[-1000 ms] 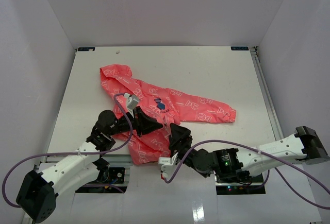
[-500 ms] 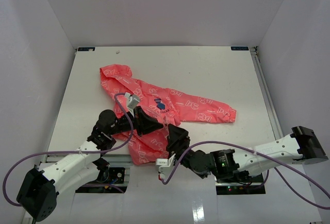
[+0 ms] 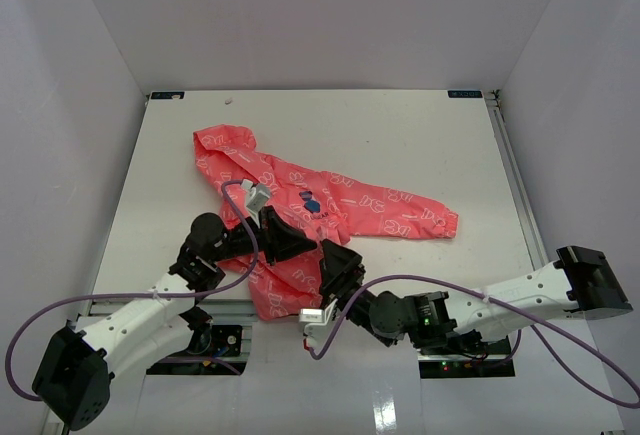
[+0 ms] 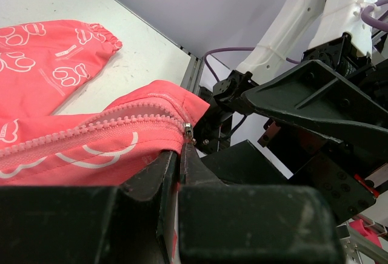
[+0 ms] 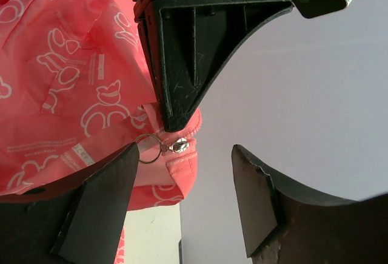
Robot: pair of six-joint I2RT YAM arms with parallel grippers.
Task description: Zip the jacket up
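The coral-pink jacket (image 3: 330, 200) lies spread on the white table, hood at the back left, one sleeve stretched right. My left gripper (image 3: 298, 245) is shut on the jacket's bottom hem beside the zipper's lower end, holding it lifted; in the left wrist view the left gripper (image 4: 180, 152) pinches the fabric just under the metal slider (image 4: 188, 132). My right gripper (image 3: 331, 263) is open right next to it. In the right wrist view the slider (image 5: 179, 145) with its ring pull hangs between the right gripper's (image 5: 185, 176) spread fingers, the ring against the left finger (image 5: 103, 203).
The lifted hem sits at the table's near edge (image 3: 300, 300), between the two arms. A purple cable (image 3: 237, 205) loops over the left wrist above the jacket. White walls surround the table (image 3: 400, 135) on three sides.
My right arm has slid left and forward toward the held hem, and its fingers have narrowed a little. The left gripper and jacket have stayed put.
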